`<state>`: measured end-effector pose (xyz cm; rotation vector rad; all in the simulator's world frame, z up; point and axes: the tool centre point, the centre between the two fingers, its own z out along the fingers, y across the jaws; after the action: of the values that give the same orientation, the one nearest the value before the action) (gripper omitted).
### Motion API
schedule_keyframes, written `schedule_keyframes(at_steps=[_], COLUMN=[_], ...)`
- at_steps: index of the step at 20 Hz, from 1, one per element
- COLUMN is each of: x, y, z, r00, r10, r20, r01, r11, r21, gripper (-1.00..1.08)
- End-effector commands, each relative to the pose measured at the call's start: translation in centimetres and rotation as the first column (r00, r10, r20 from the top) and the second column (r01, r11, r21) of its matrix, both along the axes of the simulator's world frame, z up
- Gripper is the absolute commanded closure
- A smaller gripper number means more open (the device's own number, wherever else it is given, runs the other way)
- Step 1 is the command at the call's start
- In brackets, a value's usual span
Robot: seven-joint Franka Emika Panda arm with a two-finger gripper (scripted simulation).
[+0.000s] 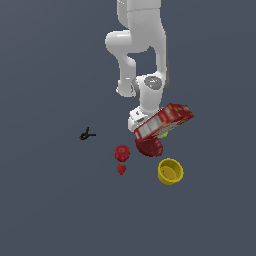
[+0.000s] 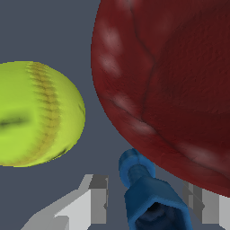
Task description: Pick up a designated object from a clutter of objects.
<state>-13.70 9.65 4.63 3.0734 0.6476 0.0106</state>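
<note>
Nearest your wrist camera, one blue piece (image 2: pixel 150 197) sits between the two fingers (image 2: pixel 90 202) of the gripper (image 2: pixel 148 204), which are apart on either side; you can't tell if they grip it. It lies against one bowl (image 2: pixel 170 81), near one yellow-green ball (image 2: pixel 36 112). Outside you see one box (image 1: pixel 164 120), apple (image 1: pixel 122 152), strawberry (image 1: pixel 121 169), cup (image 1: pixel 170 171), clamp (image 1: pixel 86 135)

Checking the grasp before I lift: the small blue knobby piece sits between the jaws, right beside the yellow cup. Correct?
Not quite. In the wrist view the small blue knobby piece sits between the jaws, but beside the dark red bowl, not the cup; a yellow-green stitched ball lies apart.
</note>
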Motion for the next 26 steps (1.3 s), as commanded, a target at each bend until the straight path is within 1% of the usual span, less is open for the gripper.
schedule_keyframes(at_steps=[1,15,20,26], x=[-0.2,-0.1,-0.2,-0.2], y=[0.1,-0.3,-1.5,-3.9], z=[-0.4,0.1,1.4,4.1], r00=[1.0,1.0,1.0,1.0], r10=[0.003,0.002,0.002,0.003], r20=[-0.007,-0.006,-0.006,-0.006], r01=[-0.003,-0.002,-0.002,-0.003], r11=[1.0,1.0,1.0,1.0], r21=[-0.001,-0.001,-0.001,0.0], gripper=[1.08,1.08,1.08,1.08])
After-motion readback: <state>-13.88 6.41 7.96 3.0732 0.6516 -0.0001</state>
